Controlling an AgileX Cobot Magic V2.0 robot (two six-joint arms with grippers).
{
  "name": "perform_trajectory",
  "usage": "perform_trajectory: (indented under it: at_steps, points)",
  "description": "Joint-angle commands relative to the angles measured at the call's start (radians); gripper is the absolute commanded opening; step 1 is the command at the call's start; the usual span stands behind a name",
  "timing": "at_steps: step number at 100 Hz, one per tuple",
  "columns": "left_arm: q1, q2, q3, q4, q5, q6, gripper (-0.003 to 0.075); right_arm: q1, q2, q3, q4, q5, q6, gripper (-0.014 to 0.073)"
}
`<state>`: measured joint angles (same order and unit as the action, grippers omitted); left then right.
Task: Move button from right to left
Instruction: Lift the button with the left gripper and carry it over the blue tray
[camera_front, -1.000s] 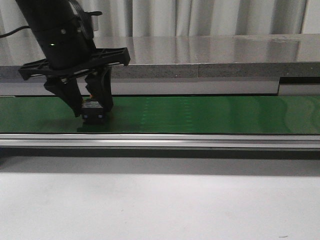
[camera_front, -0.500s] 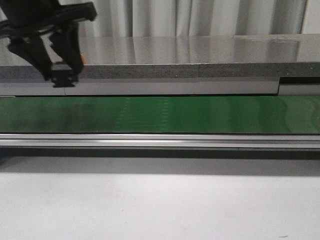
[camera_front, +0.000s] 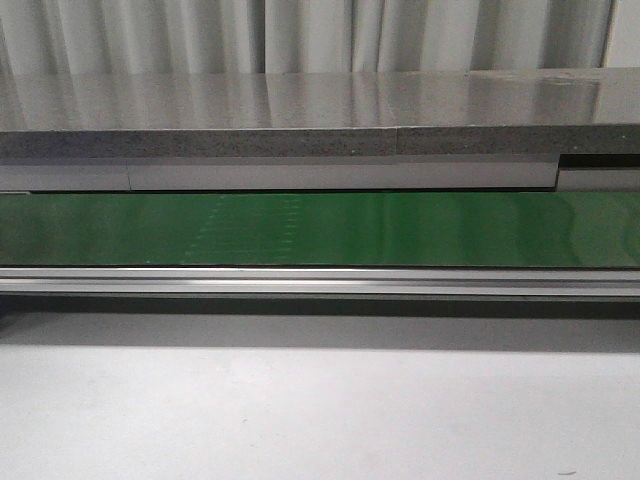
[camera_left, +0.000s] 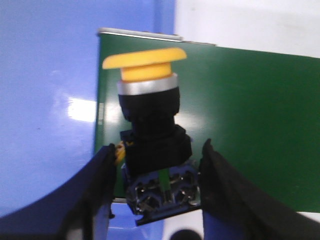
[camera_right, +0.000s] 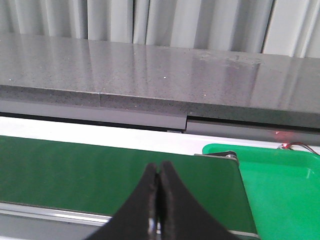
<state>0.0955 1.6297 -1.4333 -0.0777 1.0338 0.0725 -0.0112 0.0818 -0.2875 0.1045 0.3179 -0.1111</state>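
Note:
The button (camera_left: 150, 125), yellow mushroom cap on a black boxy body, shows only in the left wrist view. My left gripper (camera_left: 157, 172) is shut on its black body and holds it in the air, over the end of the green belt (camera_left: 240, 115) and a blue surface (camera_left: 45, 90). In the front view the green belt (camera_front: 320, 228) carries nothing, and neither arm shows there. My right gripper (camera_right: 159, 172) is shut and empty above the green belt (camera_right: 75, 170) near its other end.
A green tray (camera_right: 280, 180) sits just past the belt's end in the right wrist view. A grey stone ledge (camera_front: 320, 110) runs behind the belt. A metal rail (camera_front: 320, 282) runs along the belt's front, with white table (camera_front: 320, 410) in front of it.
My left gripper lifted the button off the belt, rose up and to the left, and has left the front view. The belt there is bare now.

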Motion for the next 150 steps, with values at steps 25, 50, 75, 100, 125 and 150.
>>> perform_trajectory:
  at_steps: [25, 50, 75, 100, 125, 150]
  points:
    - [0.207, 0.06, -0.032, -0.004, -0.009, 0.162, 0.0081, -0.001, 0.012, -0.026, 0.003, -0.077, 0.0, -0.0067]
    - [0.268, 0.183, -0.032, 0.055, -0.092, 0.19, 0.0081, -0.001, 0.012, -0.026, 0.003, -0.077, 0.0, -0.0067]
    - [0.27, 0.274, -0.032, 0.052, -0.113, 0.224, 0.0152, -0.001, 0.012, -0.026, 0.003, -0.077, 0.0, -0.0067]
    - [0.27, 0.289, -0.032, 0.086, -0.155, 0.235, 0.0455, -0.001, 0.012, -0.026, 0.003, -0.077, 0.0, -0.0067]
    - [0.27, 0.28, -0.069, 0.078, -0.135, 0.235, 0.043, -0.001, 0.012, -0.026, 0.003, -0.077, 0.0, -0.0067]
    - [0.246, 0.201, -0.104, -0.052, -0.129, 0.235, 0.0036, -0.001, 0.012, -0.026, 0.003, -0.077, 0.0, -0.0067]
